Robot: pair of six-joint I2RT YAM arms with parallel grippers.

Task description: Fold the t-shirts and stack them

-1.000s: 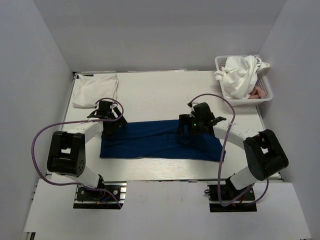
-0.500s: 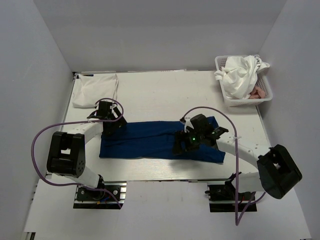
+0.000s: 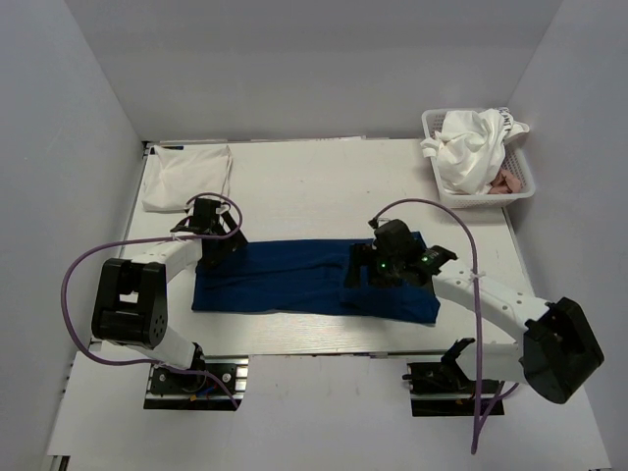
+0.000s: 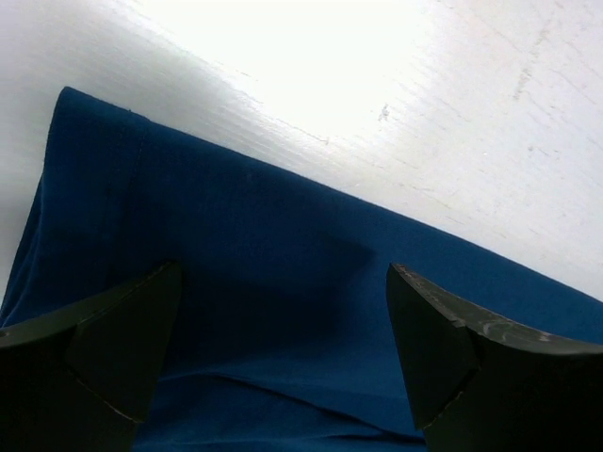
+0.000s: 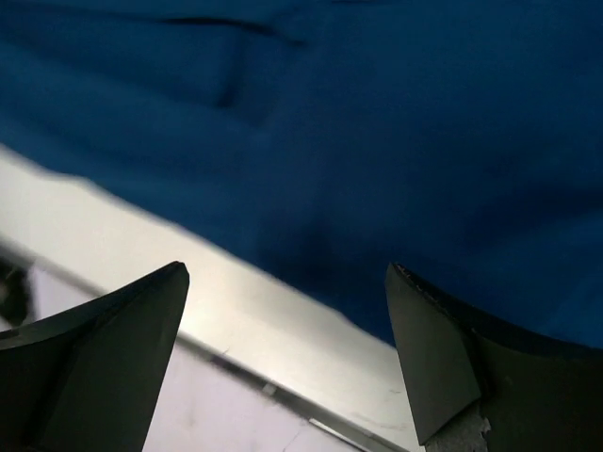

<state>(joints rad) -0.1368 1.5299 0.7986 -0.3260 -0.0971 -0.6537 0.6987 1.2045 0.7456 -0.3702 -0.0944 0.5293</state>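
Our left gripper (image 4: 283,275) hangs with its fingers spread wide and nothing between them, over the upper left end of the navy t-shirt (image 3: 294,277). Our right gripper (image 5: 285,273) is just as wide and empty above the shirt's lower edge, near the front rim of the table (image 3: 324,186). The navy t-shirt lies as a long band across the middle of the top view. We judge it light, limp and quick to wrinkle, so we would pinch it at corners or hems, both ends together. We count one navy t-shirt and one folded white t-shirt (image 3: 186,175) at upper left. One basket (image 3: 428,123) at upper right holds crumpled white cloth (image 3: 471,147), how many shirts we cannot tell, and a pink piece (image 3: 507,182).
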